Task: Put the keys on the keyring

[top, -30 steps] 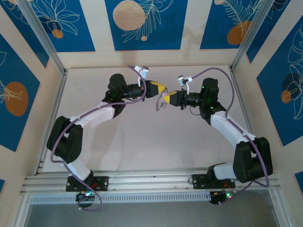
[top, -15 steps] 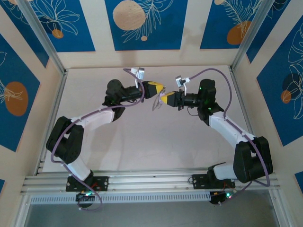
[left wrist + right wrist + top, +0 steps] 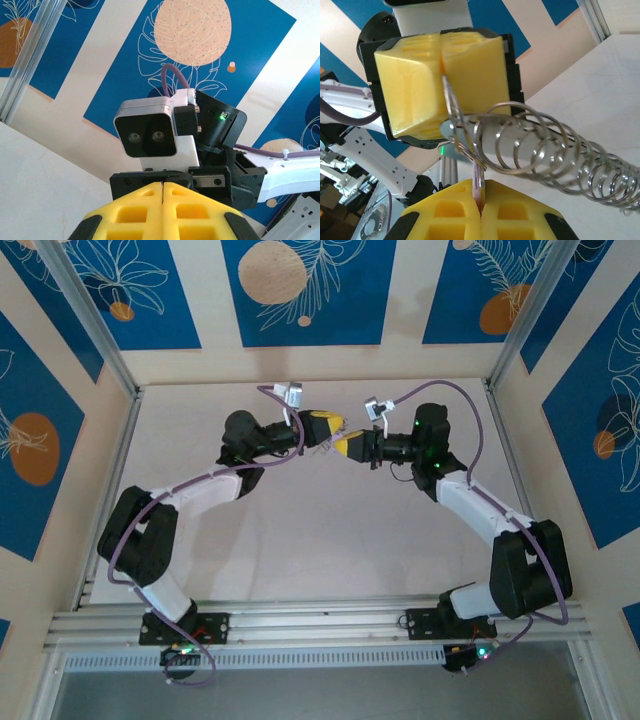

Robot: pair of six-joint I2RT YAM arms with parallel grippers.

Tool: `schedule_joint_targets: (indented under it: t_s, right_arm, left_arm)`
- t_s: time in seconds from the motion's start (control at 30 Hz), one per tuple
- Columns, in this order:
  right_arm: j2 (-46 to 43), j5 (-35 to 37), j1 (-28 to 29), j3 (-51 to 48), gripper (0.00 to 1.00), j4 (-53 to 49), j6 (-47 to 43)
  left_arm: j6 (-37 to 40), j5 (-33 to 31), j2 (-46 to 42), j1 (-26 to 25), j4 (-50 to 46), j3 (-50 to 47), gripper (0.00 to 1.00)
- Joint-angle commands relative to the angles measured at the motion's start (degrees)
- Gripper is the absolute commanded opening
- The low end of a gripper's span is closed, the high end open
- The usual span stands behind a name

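**A:** Where do the two grippers stand?

**B:** In the top view they meet tip to tip above the far part of the table (image 3: 300,540), toward 12 o'clock from its middle. The left gripper (image 3: 338,425) reaches in from 9 o'clock. The right gripper (image 3: 340,444) comes from 3 o'clock and sits just beside it.

**A:** Jaws of the left one?

**B:** Closed. Its own wrist view shows the yellow fingers (image 3: 145,194) pressed together along one seam. In the right wrist view a thin wire comes out of that seam, so it is pinching the keyring (image 3: 535,145).

**A:** What does the keyring look like there?

**B:** A silvery coil of wire loops, like a stretched spring. It starts just under the left gripper's fingers and runs off toward 4 o'clock.

**A:** And the right gripper?

**B:** Closed too, on the key (image 3: 478,182). The key shows edge-on as a thin pinkish strip standing up out of the seam between the yellow fingers, at 6 o'clock in that view.

**A:** Is the key on the ring?

**B:** Its upper end reaches the first loops, where they bunch near the left gripper's fingers. I cannot tell whether it has threaded a loop or only touches.

**A:** Anything else?

**B:** The left wrist view looks straight at the right arm's wrist camera (image 3: 147,135), with blue patterned wall panels (image 3: 240,60) behind it.
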Motion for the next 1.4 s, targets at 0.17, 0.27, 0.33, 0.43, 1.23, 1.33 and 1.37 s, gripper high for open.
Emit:
schedule_joint_targets:
  t_s: [0.17, 0.27, 0.33, 0.43, 1.23, 1.33, 1.37]
  right_arm:
    - [1.31, 0.41, 1.66, -0.38, 0.00, 0.76, 1.91]
    - [1.68, 0.85, 3.71, 0.56, 0.00, 0.27, 1.62]
    - [1.94, 0.85, 4.99, 1.34, 0.00, -0.16, 1.25]
    - [2.08, 0.91, 6.11, 2.57, 0.00, -2.15, -0.38]
    - [-0.51, 7.71, 2.50, -3.34, 0.00, 7.18, 6.83]
    - [-0.99, 9.17, 2.49, -3.53, 0.00, 7.52, 7.30]
    - [-0.88, 9.28, 2.47, -3.33, 0.00, 7.90, 7.72]
  left_arm:
    - [-1.25, -1.27, -1.10, -1.46, 6.21, 0.80, 0.00]
    - [-1.34, -1.41, -0.91, -1.62, 6.30, 0.73, 0.00]
    - [-1.34, -1.51, -0.84, -1.64, 6.46, 0.57, 0.00]
    - [-1.42, -1.51, -0.78, -1.72, 6.45, 0.35, 0.00]
    - [-6.99, -10.81, -0.34, -2.67, 15.24, -4.30, 0.00]
    - [-7.56, -12.85, -0.09, -3.18, 16.38, -5.29, 0.00]
    - [-7.67, -13.25, -0.01, -3.34, 16.47, -5.41, 0.00]
